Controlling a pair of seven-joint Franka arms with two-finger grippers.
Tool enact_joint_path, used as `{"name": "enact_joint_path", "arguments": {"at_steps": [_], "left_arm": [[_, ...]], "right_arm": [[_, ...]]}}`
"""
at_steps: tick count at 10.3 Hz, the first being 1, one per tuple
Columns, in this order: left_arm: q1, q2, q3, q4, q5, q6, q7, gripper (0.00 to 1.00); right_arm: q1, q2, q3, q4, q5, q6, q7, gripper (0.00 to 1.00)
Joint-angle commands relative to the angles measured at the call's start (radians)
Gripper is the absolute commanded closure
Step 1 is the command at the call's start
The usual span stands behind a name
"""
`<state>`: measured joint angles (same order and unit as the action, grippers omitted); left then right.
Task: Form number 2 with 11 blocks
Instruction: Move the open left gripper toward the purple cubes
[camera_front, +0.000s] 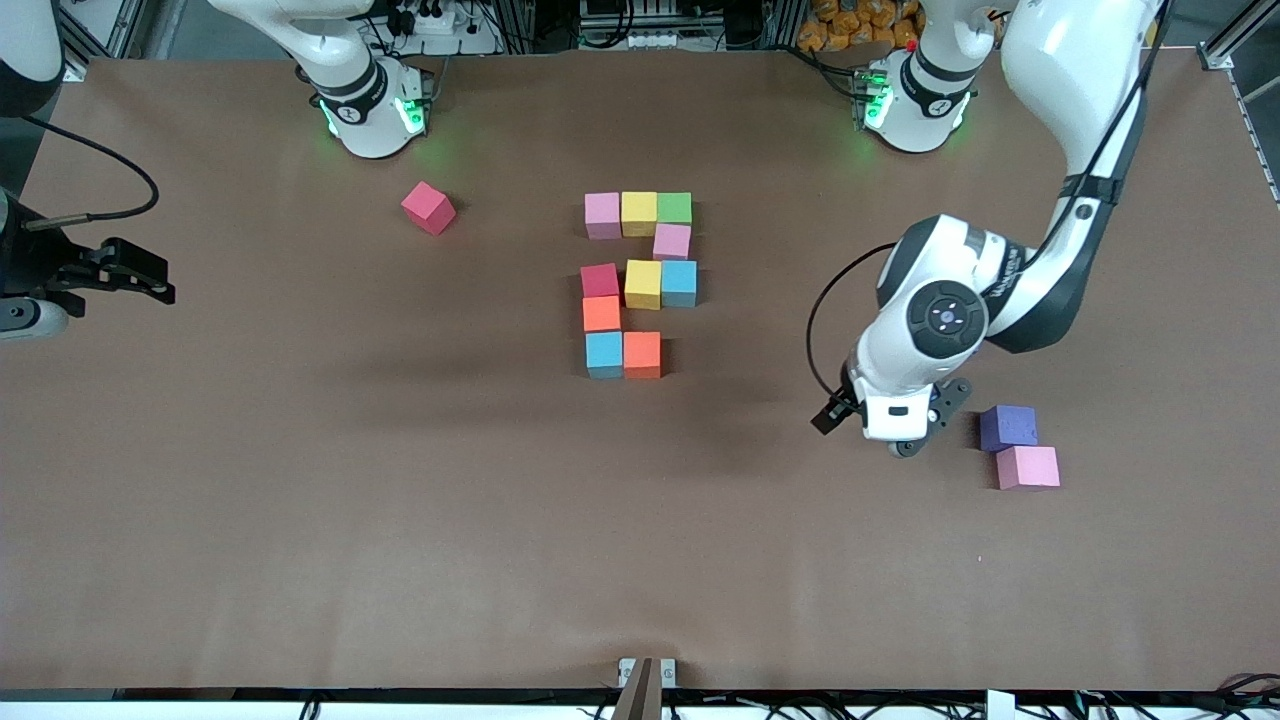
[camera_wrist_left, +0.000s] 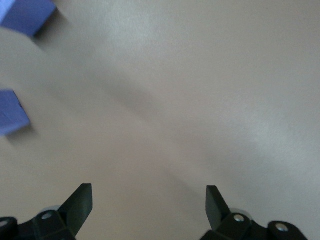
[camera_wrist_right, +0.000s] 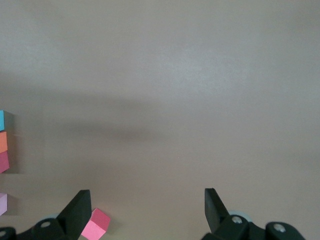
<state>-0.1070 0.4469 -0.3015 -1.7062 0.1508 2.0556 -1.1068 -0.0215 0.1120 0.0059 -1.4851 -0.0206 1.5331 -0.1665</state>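
Left gripper (camera_front: 890, 425) hangs well above bare table toward the left arm's end, jaws spread wide and empty, just beside the small matte purple cube (camera_front: 1008, 427), with a matte pink cube (camera_front: 1028, 467) touching that one on the side nearer the front camera. In the left wrist view two bluish block corners (camera_wrist_left: 25, 17) show off to one side of the fingers (camera_wrist_left: 80, 202), not between them, so the gripper is not yet lined up. Right gripper (camera_front: 135, 275) waits at the right arm's end of the table, also open and empty; its wrist view catches the loose matte red cube (camera_wrist_right: 95, 226) near one finger. The blocky digit 2 (camera_front: 640, 285) of mixed-colour cubes sits mid-table with ten cubes placed: pink, yellow, green across the top row, pink under the green, red-yellow-light blue in the middle row, orange below the red, then light blue and orange in the bottom row. My read: last step, one cube missing at the bottom row's end toward the left arm. Next move needs the left gripper shifted over the purple cube, then down and closed. Risk: the touching pink cube crowds one face, so a finger could nudge it. Path to the digit looks clear; the red cube lies well apart, near the right arm's base.
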Motion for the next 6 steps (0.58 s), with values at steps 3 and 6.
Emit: {"name": "enact_joint_path", "arguments": {"at_steps": [3,6], "left_arm": [[0.13,-0.169,-0.01,-0.176,0.016,-0.006,0.394,0.0],[0.159,-0.189,-0.01,-0.193,0.016,-0.08,0.583,0.0]], "right_arm": [[-0.002,-0.008,0.002,-0.064,0.01,0.005,0.001,0.0],[-0.021,-0.009,0.0,-0.072,0.01,0.007,0.001,0.0]]}}
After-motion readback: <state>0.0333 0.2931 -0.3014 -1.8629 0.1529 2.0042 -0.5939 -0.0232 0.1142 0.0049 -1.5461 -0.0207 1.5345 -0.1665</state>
